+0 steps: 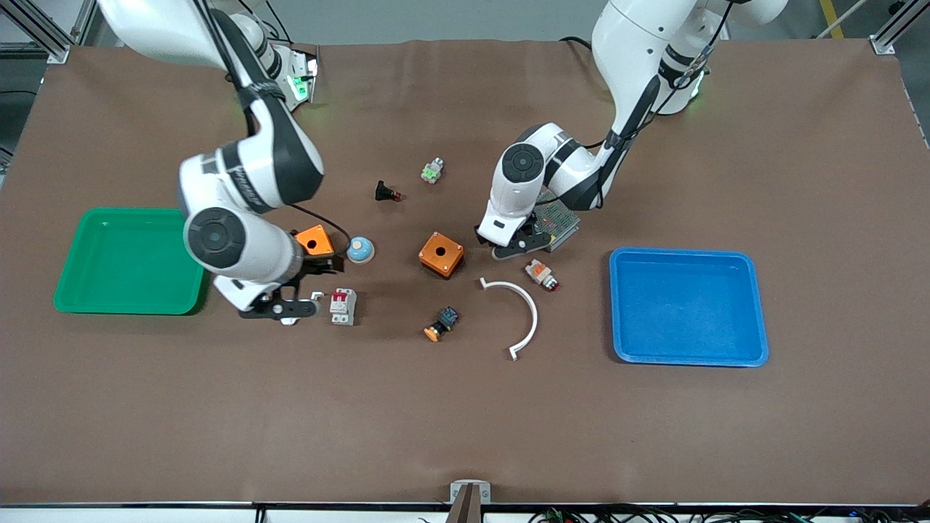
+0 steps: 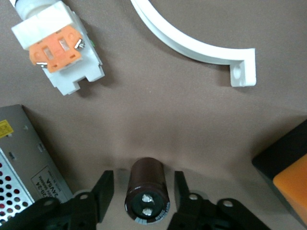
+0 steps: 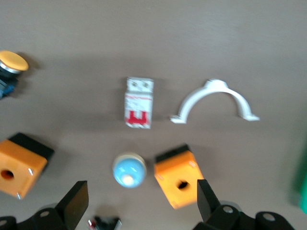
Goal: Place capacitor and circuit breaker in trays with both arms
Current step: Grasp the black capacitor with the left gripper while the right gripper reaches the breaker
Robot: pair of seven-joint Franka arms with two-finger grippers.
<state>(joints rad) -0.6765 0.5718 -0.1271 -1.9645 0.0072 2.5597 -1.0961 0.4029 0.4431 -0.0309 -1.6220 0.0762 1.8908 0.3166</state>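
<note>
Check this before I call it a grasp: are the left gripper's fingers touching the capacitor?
Apart. The left wrist view shows the capacitor between the open left gripper's fingers, with brown table visible on each side.

Capacitor (image 2: 147, 195): in my front view the left gripper (image 1: 508, 244) hides it completely; I only see it from the left wrist.
Metal power supply (image 1: 558, 215): partly covered by the left arm.
Small white clip (image 1: 317, 295): half hidden beside the right gripper (image 1: 280, 309).
Right wrist view: blurred; I can't read the circuit breaker (image 3: 139, 102) markings.
Black push-button (image 3: 103, 223): cut off at the edge.
</note>
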